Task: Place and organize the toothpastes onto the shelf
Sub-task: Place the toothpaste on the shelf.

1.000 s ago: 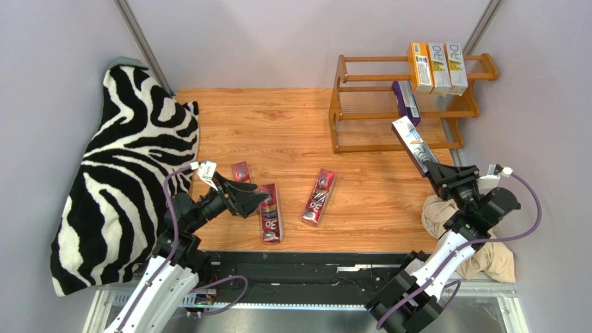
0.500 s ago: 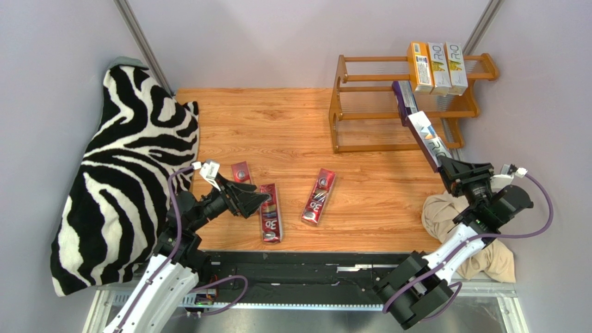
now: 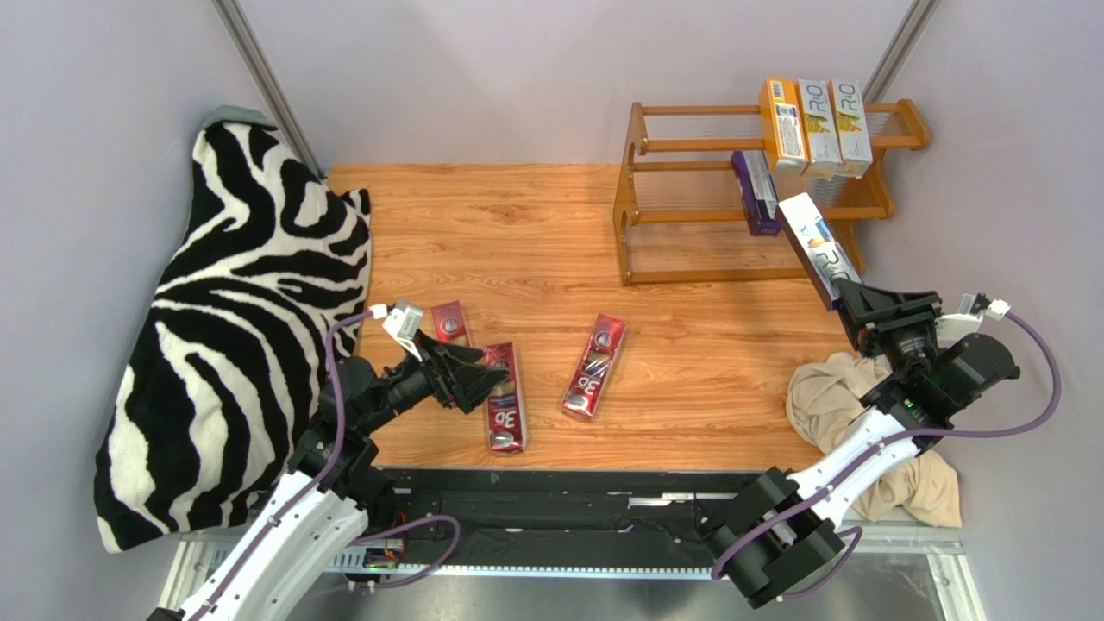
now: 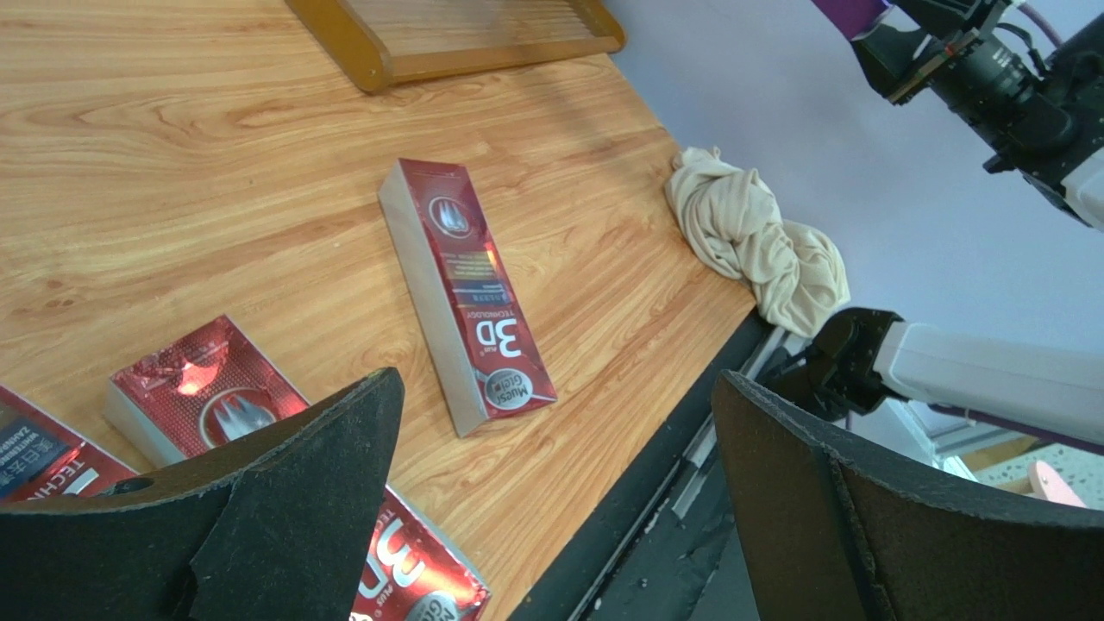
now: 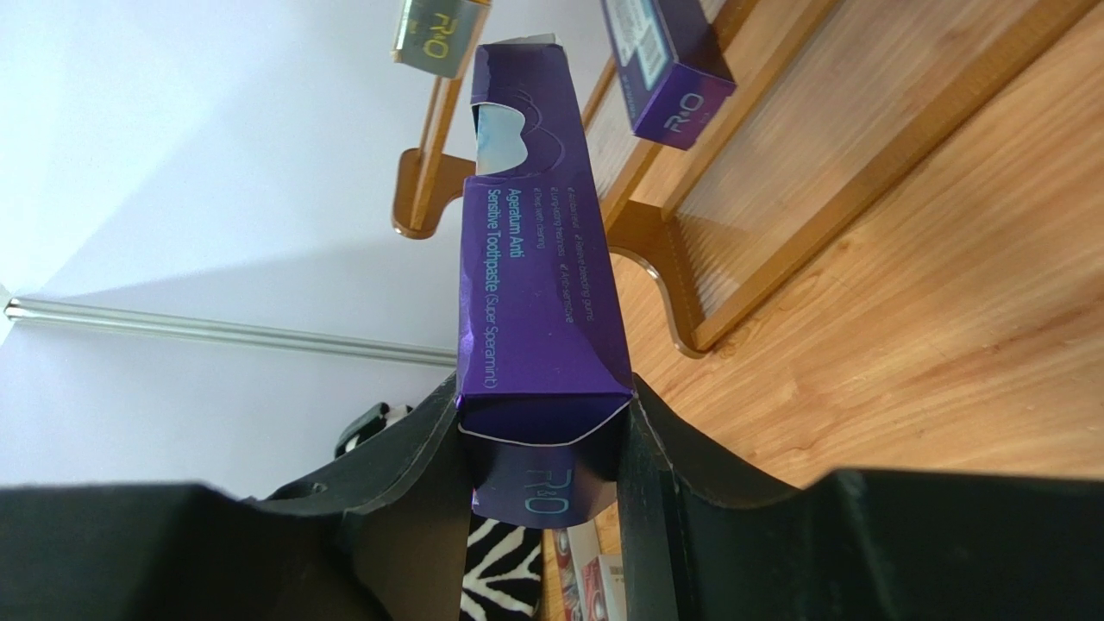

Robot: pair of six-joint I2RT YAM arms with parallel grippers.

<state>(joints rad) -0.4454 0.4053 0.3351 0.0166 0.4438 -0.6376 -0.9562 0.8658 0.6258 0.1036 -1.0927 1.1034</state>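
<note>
Right claw pinches purple carton, shelf just ahead; left claw spread over red cartons; wooden table, grey walls.

I count eight toothpastes: three red cartons, two purple cartons, three orange-and-white cartons. One wooden three-tier shelf, one zebra-print blanket, one beige cloth, two robot arms on my feeds

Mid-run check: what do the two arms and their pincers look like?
The left arm and right arm have white lower links and black joints. A purple cable loops along each to a white plug. The left pincer and right pincer have broad matte-black fingers.
</note>
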